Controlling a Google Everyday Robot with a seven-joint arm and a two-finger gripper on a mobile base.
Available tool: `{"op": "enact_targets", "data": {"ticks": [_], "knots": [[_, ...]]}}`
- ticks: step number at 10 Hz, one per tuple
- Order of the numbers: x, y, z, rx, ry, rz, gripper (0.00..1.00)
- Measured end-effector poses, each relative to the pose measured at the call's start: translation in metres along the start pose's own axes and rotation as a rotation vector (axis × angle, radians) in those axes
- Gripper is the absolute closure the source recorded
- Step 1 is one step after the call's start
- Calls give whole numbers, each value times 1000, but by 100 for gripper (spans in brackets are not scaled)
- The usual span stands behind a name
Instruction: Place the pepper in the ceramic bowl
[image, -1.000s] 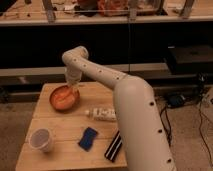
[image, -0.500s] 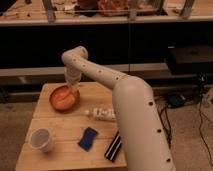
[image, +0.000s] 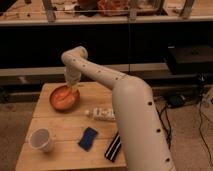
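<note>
Placement looks like the step in hand: the gripper (image: 73, 88) hangs at the end of the bent arm, just above the ceramic bowl (image: 57, 99), over the part of the rim nearest the arm. Whether it is wide, narrow or clamped on something cannot be told from this view. The pepper cannot be picked out on its own either. Its colour is so close to the bowl's that it may be at the gripper's tip or already lying inside, directly below.

If the pepper is in the grasp, the good way to finish, as I judge it, is to shift the gripper a little away from the rim toward the bowl's middle, come low over the paler inside, and release only there, so the small piece neither bounces off the edge nor rolls onto the wooden table (image: 59, 125). Then lift straight up, to avoid dragging the bowl.

Nothing else crowds the move. The white bottle (image: 102, 114) lies below the gripper and toward the arm's base; the white cup (image: 41, 140) stands well apart, nearer the camera.
</note>
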Motion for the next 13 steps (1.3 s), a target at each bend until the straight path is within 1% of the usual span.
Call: {"op": "enact_targets", "data": {"ticks": [3, 4, 5, 6, 13], "knots": [[0, -1, 1, 0, 0, -3, 99], [-1, -1, 1, 0, 0, -4, 92], [-1, -1, 1, 0, -1, -4, 83], [-1, -1, 2, 0, -1, -5, 78], [-1, -2, 4, 0, -1, -10, 78]]}}
